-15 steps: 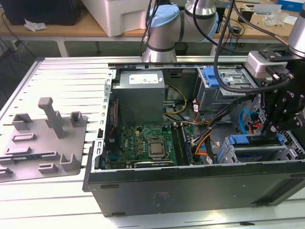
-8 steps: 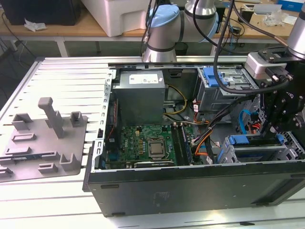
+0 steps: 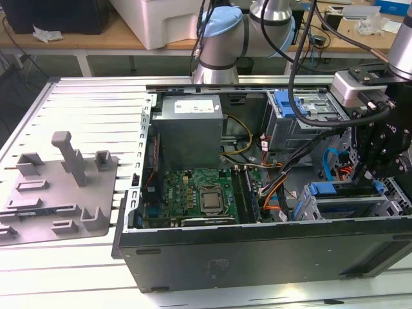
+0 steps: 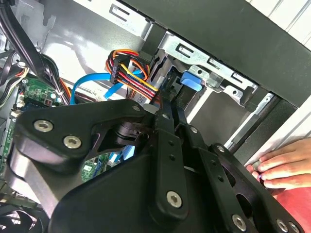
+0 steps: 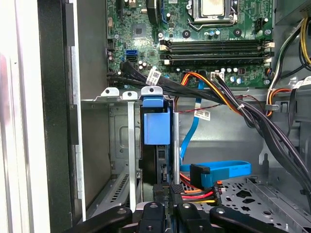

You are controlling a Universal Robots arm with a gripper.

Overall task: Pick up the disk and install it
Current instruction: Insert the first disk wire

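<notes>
The disk [image 5: 157, 127] stands edge-on in a slot of the metal drive cage [image 5: 121, 141], with its blue carrier tab at the far end. In the exterior view the disk [image 3: 322, 189] lies in the cage [image 3: 308, 212] at the front right corner of the open computer case. My black gripper [image 3: 370, 170] hangs right over it. In both wrist views my gripper [image 5: 168, 188] [image 4: 169, 99] has its fingers drawn close together, with the tips at the near end of the disk [image 4: 191, 80]. A thin edge of the disk or its carrier seems clamped between them.
A blue data cable [image 5: 223, 170] and an orange-red power plug [image 5: 199, 194] lie right beside the slot. The motherboard [image 3: 199, 193] and grey power-supply box [image 3: 190, 125] fill the case's left part. A grey fixture [image 3: 58, 187] sits at the exterior view's left. A hand [image 4: 286, 167] rests outside the case wall.
</notes>
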